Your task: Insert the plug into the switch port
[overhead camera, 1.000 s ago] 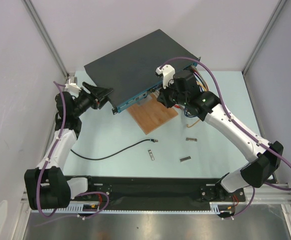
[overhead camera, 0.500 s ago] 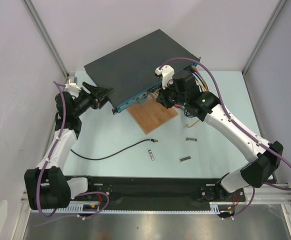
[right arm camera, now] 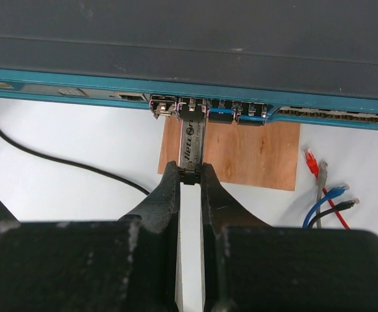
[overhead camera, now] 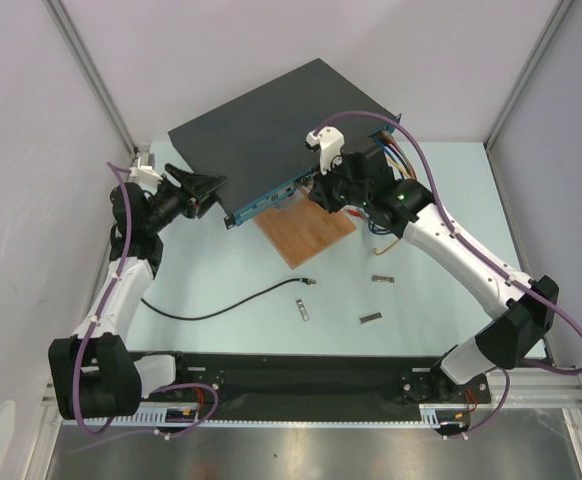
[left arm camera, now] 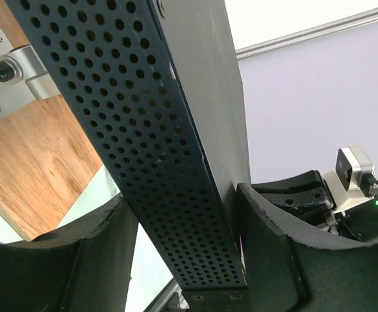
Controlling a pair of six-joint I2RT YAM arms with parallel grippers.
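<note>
Right now the right gripper is pinching the rear end of a silver module with printed lettering, its two black fingers pressed closed against the module's sides. The module is pointing straight at the blue face of the network switch. Its nose is sitting at the mouth of one switch port near the left end of the port row; how deep it is reaching cannot be told. Below, a wooden board is lying under the switch's front edge, and red, blue and grey patch cables are trailing off to the right of it.

The left gripper is clamping the switch's left corner, one finger bearing on the flat dark face and the other on the face opposite.

The plug is lying loose on the table, well apart from both grippers. It is ending the thin black cable close to the board's near corner. Three silver sticks are lying nearby on the table.
</note>
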